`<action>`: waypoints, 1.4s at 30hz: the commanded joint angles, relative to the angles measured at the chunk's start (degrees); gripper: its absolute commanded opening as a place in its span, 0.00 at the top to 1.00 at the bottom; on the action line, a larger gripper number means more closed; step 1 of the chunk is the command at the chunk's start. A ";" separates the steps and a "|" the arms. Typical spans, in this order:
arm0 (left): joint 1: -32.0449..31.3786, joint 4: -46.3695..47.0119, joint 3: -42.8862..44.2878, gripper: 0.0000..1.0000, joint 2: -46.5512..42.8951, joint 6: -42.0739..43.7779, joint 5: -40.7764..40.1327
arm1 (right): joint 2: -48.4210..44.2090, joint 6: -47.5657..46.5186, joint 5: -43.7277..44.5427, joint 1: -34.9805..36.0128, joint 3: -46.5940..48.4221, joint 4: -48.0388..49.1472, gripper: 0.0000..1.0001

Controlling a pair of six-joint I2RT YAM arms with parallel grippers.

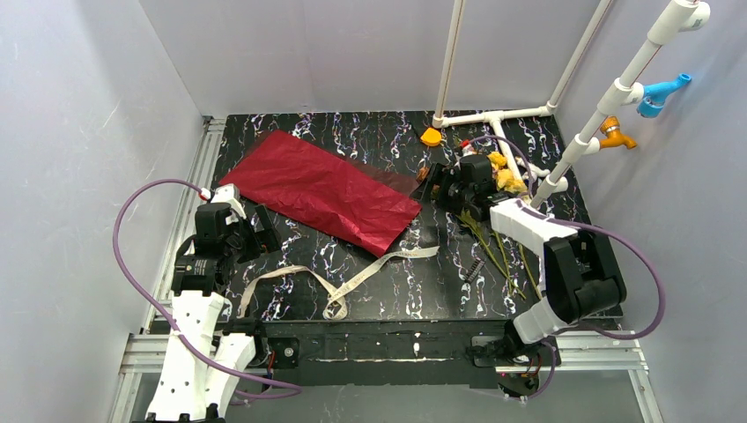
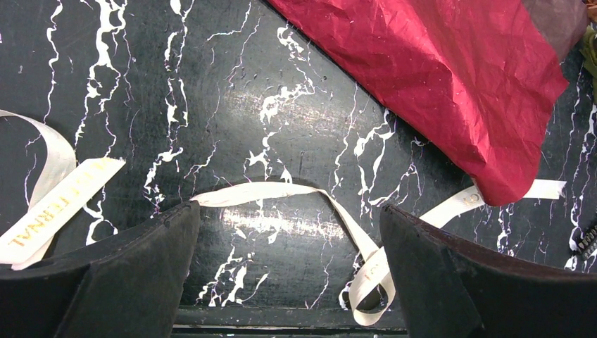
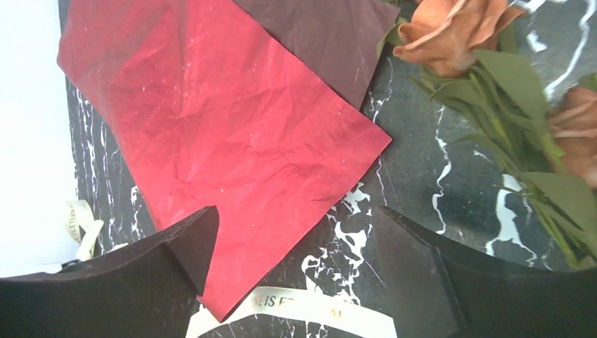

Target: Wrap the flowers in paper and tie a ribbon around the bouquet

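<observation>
flowers partly hidden by right arm

Crinkled red paper lies flat, cream ribbon curls beside it, flowers right

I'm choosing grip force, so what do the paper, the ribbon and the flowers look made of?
The paper: thin tissue-like sheet, matte red with a duller maroon reverse, finely crinkled. The ribbon: flat cream fabric, probably satin, with a faint sheen, printed lettering and floppy loops. The flowers: apparently artificial, with cloth-like petals and leaves; stem material unclear.
</observation>
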 commanded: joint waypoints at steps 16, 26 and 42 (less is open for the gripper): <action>0.23 0.38 -0.51 0.00 -0.13 0.34 1.04 | 15.15 7.06 -5.87 0.46 1.57 9.53 0.20; 0.23 0.38 -0.49 0.00 0.05 0.34 0.69 | 18.07 17.87 -5.91 0.52 -5.13 20.98 0.29; 0.23 0.38 -0.38 0.00 0.57 0.33 0.68 | 21.69 24.82 -7.93 0.48 -11.09 36.57 0.37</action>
